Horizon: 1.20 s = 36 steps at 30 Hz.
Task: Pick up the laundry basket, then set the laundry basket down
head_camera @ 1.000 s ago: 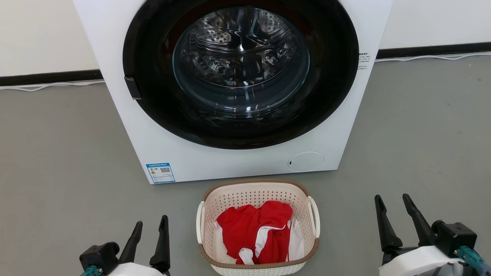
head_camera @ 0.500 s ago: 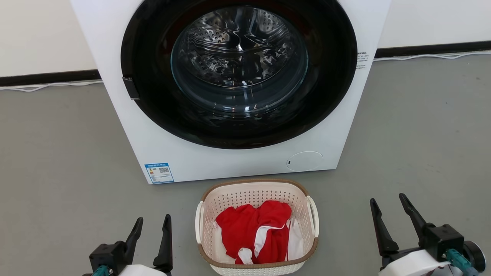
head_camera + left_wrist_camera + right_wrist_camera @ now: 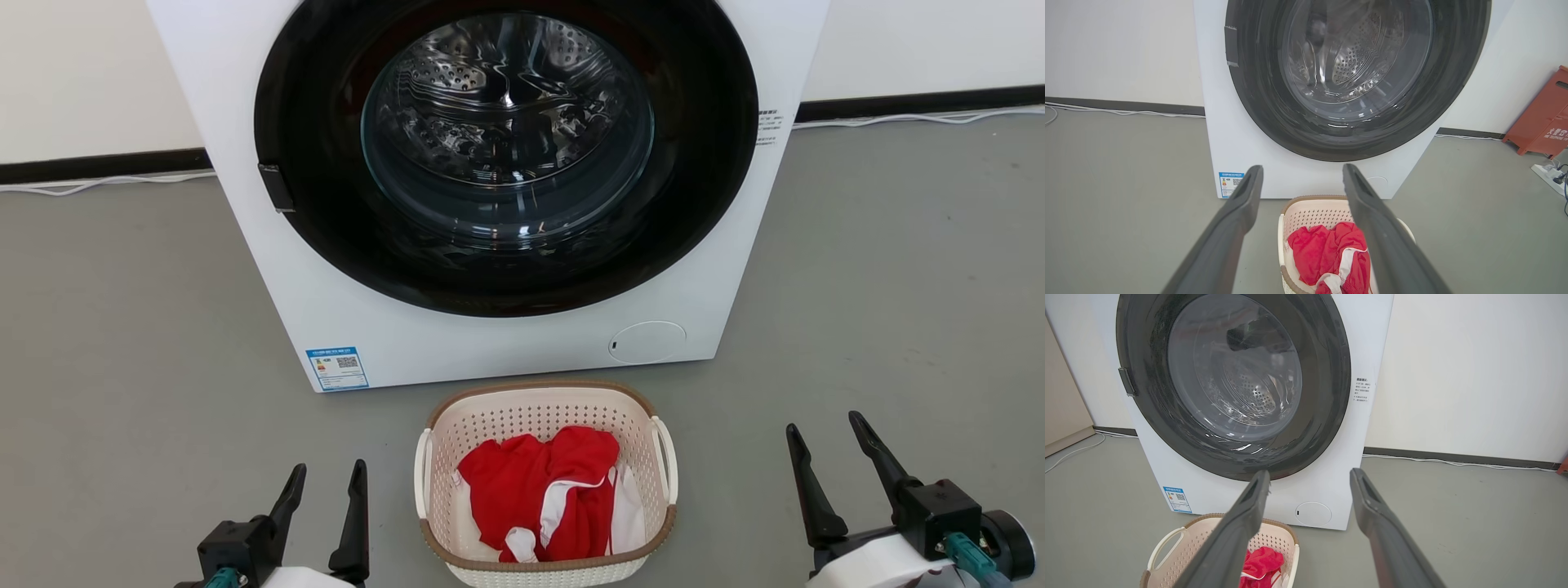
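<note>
Left hand [image 3: 329, 467] low, its two dark fingers spread wide, nothing between them. Just to its right on the grey floor [image 3: 122, 367] sits the small cream perforated plastic laundry basket with the brown woven-look rim [image 3: 522, 418], untouched. Right hand [image 3: 822, 421] is wide and empty too, with the basket off to its left across a bigger gap. Crumpled red-and-white cloth [image 3: 531, 490] lies inside (a white side handle faces each hand). Past both sets of fingertips stands the big white front-loading washing machine [image 3: 490, 343].
</note>
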{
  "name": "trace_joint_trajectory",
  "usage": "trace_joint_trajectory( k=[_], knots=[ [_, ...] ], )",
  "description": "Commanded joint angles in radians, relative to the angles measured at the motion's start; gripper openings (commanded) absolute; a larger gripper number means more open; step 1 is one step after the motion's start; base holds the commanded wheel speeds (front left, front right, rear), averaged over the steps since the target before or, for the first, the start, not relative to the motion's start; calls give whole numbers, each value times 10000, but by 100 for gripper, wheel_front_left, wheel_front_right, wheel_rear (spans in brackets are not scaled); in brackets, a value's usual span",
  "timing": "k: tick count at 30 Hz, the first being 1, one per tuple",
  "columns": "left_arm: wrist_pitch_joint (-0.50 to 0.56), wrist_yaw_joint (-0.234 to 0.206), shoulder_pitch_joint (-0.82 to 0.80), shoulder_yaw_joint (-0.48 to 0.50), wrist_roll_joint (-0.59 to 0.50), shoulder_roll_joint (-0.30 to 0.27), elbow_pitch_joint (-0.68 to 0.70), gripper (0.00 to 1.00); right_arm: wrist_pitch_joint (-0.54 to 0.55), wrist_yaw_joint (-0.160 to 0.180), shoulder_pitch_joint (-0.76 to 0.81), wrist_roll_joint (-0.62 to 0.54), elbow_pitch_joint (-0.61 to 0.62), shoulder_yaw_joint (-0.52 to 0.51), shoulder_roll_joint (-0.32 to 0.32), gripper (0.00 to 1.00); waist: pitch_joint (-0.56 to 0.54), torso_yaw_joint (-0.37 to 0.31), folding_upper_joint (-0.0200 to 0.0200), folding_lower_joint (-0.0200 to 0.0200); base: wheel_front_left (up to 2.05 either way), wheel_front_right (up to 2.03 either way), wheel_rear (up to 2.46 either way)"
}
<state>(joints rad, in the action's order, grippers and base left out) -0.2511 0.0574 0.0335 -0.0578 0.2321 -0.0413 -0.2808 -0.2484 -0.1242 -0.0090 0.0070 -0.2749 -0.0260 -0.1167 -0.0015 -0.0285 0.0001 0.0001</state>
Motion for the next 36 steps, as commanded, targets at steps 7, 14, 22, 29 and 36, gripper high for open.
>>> trace_joint_trajectory(
  k=[7, 14, 22, 29, 36],
  knots=[
    [-107, 25, -325, 275, 6, -89, 198, 100, -134, -65, -528, -26, 136, 201, -116, 100, 81, 4, -1, -1, 0, 0, 0],
    [-107, -7, -446, 245, 100, -89, 218, 100, -134, -65, -672, 124, 184, 57, 31, 100, 242, -16, -1, -1, 0, 0, 0],
    [-107, -107, -914, 71, 209, -89, 222, 100, -134, -65, -1009, 220, 339, -251, 242, 100, 749, 8, -1, -1, 0, 0, 0],
    [-107, -175, -1711, -186, 455, -89, -65, 100, -134, -65, -1721, 172, -66, -610, 364, 100, 1615, -9, -1, -1, 0, 0, 0],
    [-107, -311, -2891, -724, 479, -89, -711, 100, -134, -65, -2759, 96, -924, -604, 342, 100, 2915, 33, -1, -1, 0, 0, 0]
  ],
)
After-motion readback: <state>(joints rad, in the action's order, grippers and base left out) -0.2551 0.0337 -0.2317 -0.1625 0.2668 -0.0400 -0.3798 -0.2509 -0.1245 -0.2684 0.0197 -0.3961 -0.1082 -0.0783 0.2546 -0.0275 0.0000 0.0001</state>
